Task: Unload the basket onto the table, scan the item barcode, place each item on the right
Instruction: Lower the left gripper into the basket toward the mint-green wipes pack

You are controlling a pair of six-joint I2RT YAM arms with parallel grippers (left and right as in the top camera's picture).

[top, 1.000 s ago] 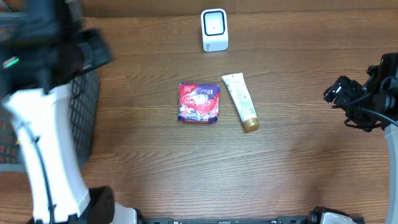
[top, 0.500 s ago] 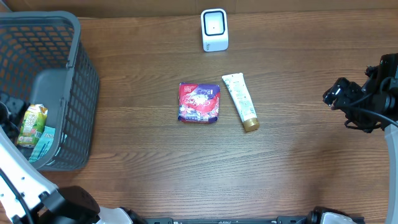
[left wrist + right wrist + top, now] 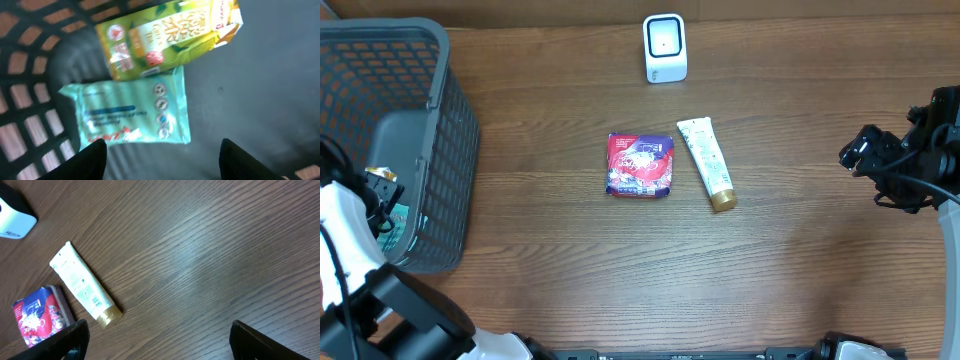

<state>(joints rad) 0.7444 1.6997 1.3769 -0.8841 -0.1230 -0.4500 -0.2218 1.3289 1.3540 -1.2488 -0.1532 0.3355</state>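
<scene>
The white barcode scanner stands at the table's back middle and shows in the right wrist view's corner. A red and purple packet and a white tube with a gold cap lie side by side mid-table. My left gripper is down inside the grey basket, open, just above a teal wipes pack and a green tea carton, holding nothing. At the right edge my right gripper hovers open over bare wood.
The basket's mesh wall rises close on the left of my left fingers. My left arm's white link crosses the basket's front corner. Bare wood lies between the tube and my right gripper.
My left arm has swung from over the basket's top to its near side, and the gripper has dropped in over the carton. The right arm and the table items have not moved.
</scene>
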